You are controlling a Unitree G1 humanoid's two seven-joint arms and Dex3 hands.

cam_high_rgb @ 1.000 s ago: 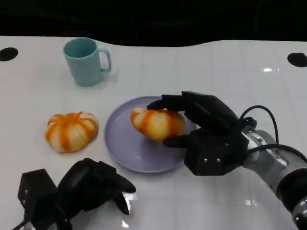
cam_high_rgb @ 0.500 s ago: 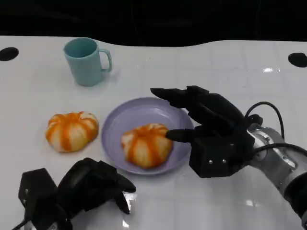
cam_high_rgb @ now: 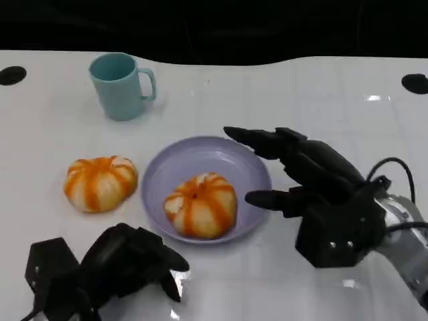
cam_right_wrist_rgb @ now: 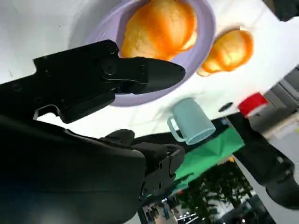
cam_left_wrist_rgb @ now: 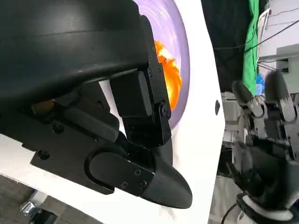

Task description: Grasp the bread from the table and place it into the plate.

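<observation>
One orange-striped bread roll [cam_high_rgb: 200, 204] lies inside the lavender plate [cam_high_rgb: 167, 167], toward its near rim, and the right hand [cam_high_rgb: 314, 194] hovers just beside the plate's right edge with its fingers spread and nothing between them, so it is released. The left hand [cam_high_rgb: 117, 264] rests low on the white table [cam_high_rgb: 301, 100] near the front edge, its fingers curled inward around nothing. A second bread roll [cam_high_rgb: 100, 182] sits on the table just left of the plate, and a teal mug [cam_high_rgb: 120, 85] stands well behind it.

The step in hand appears to be the retreat after the drop. To do it well, the right hand should lift clear before drawing back, keeping its fingertips above the plate's rim so the plate is not dragged or tipped. The roll looks soft and light, so a brush from a finger could roll it out. If the second roll is next, the left hand sits nearer to it.
</observation>
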